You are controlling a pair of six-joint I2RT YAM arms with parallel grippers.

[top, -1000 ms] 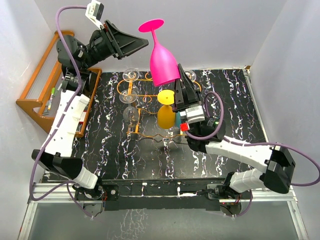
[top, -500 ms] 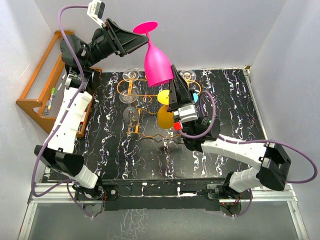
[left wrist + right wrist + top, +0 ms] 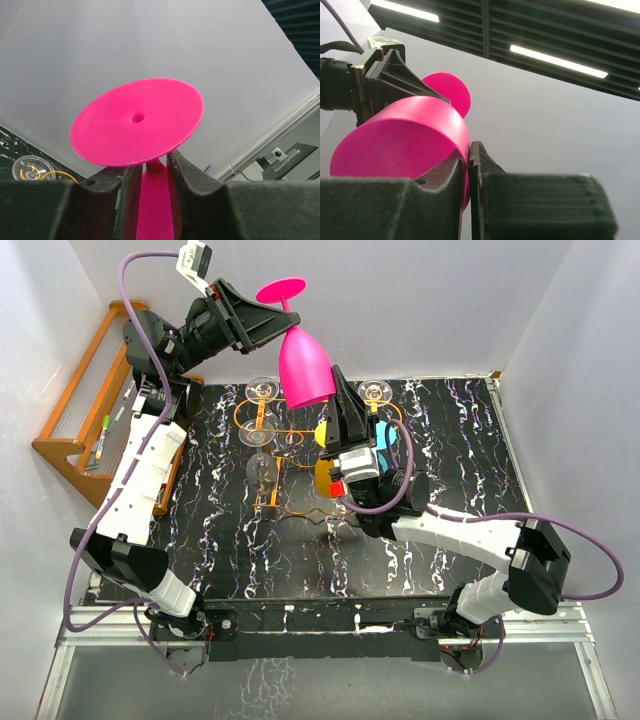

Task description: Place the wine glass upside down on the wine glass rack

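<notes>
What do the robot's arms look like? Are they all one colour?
No. The left arm and the right arm each have white links with chunky black joints. A purple cable loops along each one. The left gripper and right gripper are black wedges with two flat fingers. The right wrist carries a small red patch.

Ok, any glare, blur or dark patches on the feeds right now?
Top external: even light, pink wine glass sharp, no glare. Left wrist: its foot crisp, left fingers dark and soft. Right wrist: ceiling lights bright, right fingers underexposed.
</notes>
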